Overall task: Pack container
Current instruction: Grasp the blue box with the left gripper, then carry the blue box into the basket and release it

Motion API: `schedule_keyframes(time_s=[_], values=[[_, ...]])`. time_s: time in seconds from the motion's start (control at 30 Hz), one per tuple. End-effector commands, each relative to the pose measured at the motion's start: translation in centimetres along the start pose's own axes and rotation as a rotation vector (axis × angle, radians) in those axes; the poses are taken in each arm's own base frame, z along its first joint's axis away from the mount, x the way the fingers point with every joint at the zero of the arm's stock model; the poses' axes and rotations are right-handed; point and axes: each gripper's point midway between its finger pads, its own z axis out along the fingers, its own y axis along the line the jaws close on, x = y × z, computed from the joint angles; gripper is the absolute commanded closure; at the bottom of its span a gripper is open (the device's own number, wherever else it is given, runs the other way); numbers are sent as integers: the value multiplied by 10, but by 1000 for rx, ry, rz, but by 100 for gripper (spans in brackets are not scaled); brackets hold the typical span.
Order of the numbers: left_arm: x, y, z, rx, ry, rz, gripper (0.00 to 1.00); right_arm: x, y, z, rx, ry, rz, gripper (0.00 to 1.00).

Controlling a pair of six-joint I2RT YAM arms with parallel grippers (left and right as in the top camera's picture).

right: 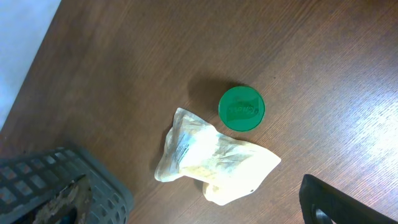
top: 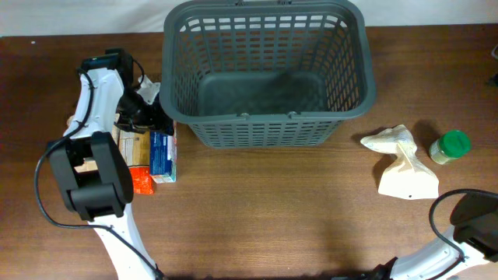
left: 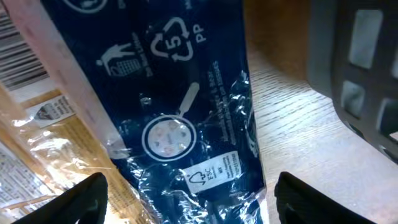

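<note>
Nothing is in the grey basket [top: 264, 78] on the tabletop [top: 280, 210] yet. Left of it, the left hand [left: 199, 202] is spread apart over a blue packet [left: 186, 106]. Right of it lie a cream pouch [top: 405, 167] and a green-lidded jar [top: 451, 145]. The right hand [right: 339, 202] is open and empty above them.

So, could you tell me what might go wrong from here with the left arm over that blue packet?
The left gripper is open astride the blue packet, whose glossy, crinkled film might slip or let it pinch only wrapping. The tan packet lies right against it, so closing may catch or drag that one too. The container wall stands close beside, so a lift could clip its rim.
</note>
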Motion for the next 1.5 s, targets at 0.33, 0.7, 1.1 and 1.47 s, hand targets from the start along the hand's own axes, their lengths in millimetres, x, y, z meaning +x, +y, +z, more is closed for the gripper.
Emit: schedule_keyframes(time_s=[0.33,0.7,1.1,1.47], values=[[-8,0,13,5,-21,69,27,0,-2,-4,9,-11,0,1],[-3,4,32,18,31,11,83,0,-2,-4,9,-11,0,1],[-18,1,-5,-2,-14,-67,98,0,-2,-4,9,-11,0,1],[-73,-31,-221,-164,-545,9,98,0,-2,-4,9,-11,0,1]])
